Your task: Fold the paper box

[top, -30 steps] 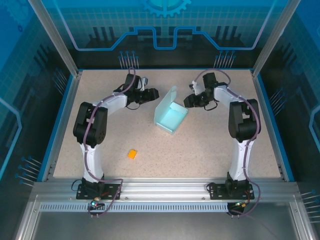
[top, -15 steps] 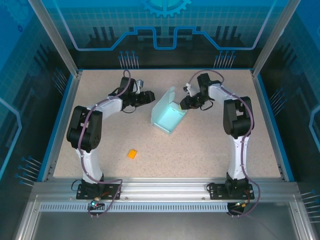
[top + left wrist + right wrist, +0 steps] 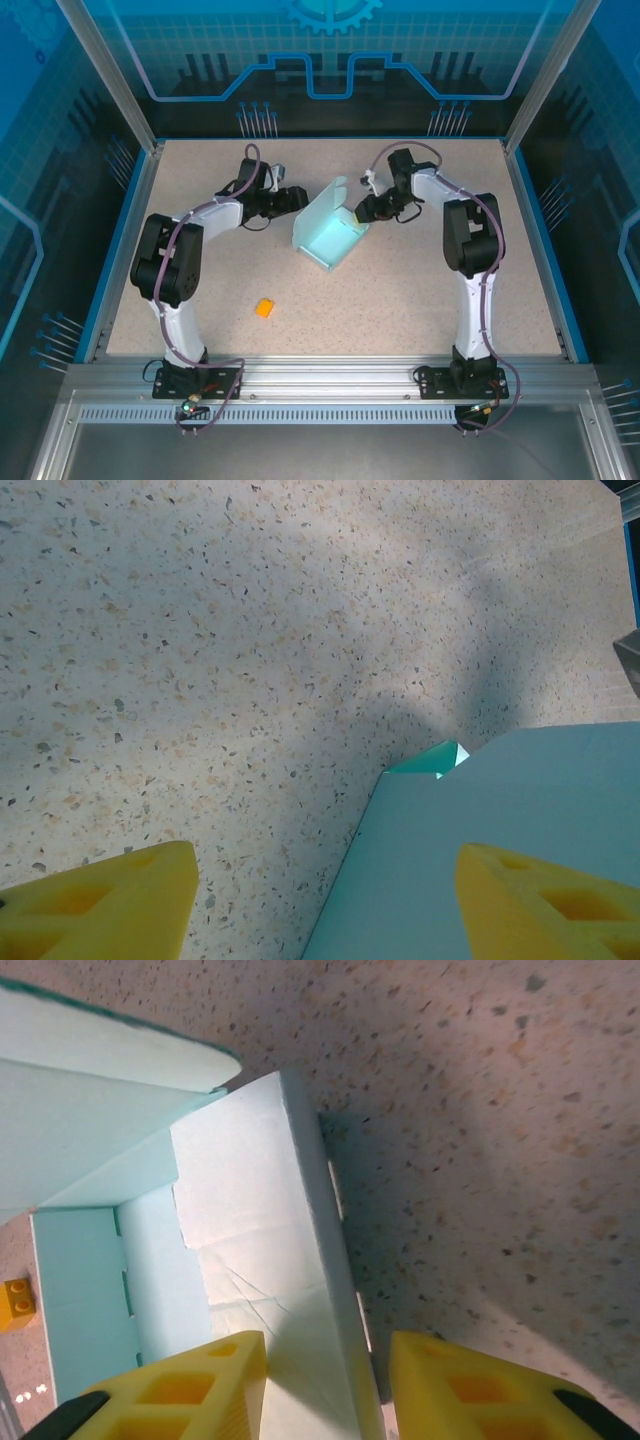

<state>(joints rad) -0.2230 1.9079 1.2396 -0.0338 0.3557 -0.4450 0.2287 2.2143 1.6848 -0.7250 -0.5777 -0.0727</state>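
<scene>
The paper box is a pale blue card tray on the middle of the table, with its lid flap raised at the back left. My right gripper is at the box's right wall. In the right wrist view the box wall runs between the yellow fingers, and the right gripper is closing on it. My left gripper hovers by the raised flap. In the left wrist view it stands open, with one finger over the table and the other over a blue panel.
A small orange block lies on the speckled table near the front left, also seen at the edge of the right wrist view as the block. Blue rails and glass walls ring the table.
My right gripper has moved left and narrowed onto the box wall. The box has slid left with it, and its lid flap stands higher. The left gripper has drawn back slightly.
</scene>
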